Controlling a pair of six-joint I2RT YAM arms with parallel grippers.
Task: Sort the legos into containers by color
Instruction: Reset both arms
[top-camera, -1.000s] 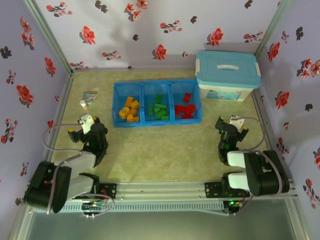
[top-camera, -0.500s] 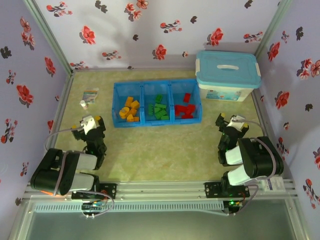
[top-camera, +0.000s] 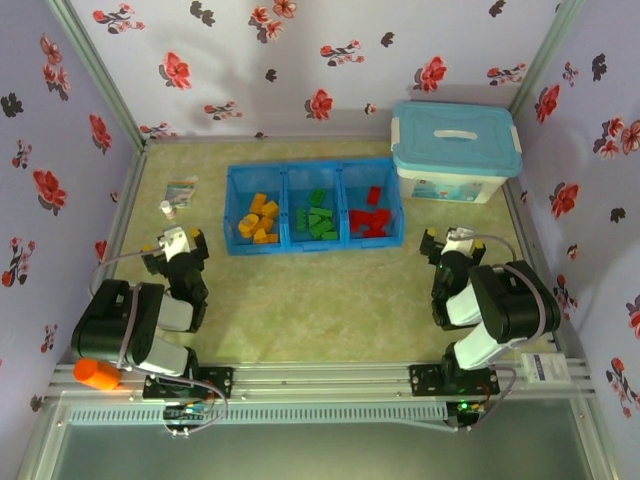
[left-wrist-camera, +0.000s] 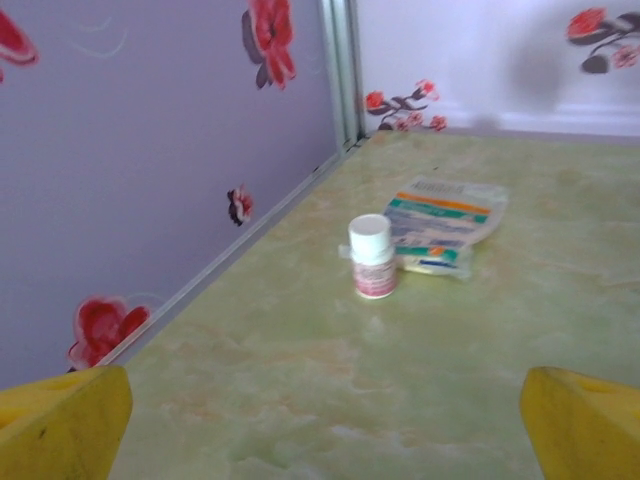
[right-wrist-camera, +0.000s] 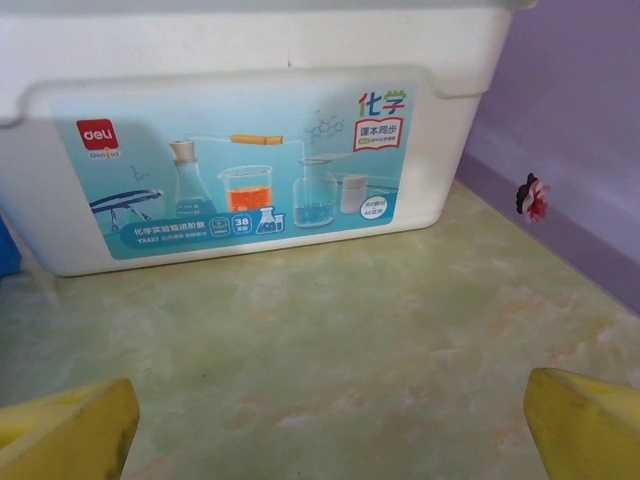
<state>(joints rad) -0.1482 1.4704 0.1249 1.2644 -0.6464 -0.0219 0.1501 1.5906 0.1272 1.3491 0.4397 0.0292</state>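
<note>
Well, I'm reading the legos (top-camera: 318, 217) as sorted: yellow-orange, green and red are lying in separate compartments of the tray (top-camera: 310, 249), which is sitting at twelve o'clock on the table (top-camera: 320, 310). I'm judging that nothing is left to move. That's likely why both claws are hanging empty with jaws spread wide, the left gripper (top-camera: 172, 245) at nine o'clock and the right gripper (top-camera: 455, 240) at three. The box (top-camera: 457, 150) is standing at two, with a bottle (top-camera: 168, 209) and packet (top-camera: 181, 190) at ten. Bricks are overlapping, so I'm not managing a count. The wrist views are cropping the fingers to yellow pads (left-wrist-camera: 60, 420).
</note>
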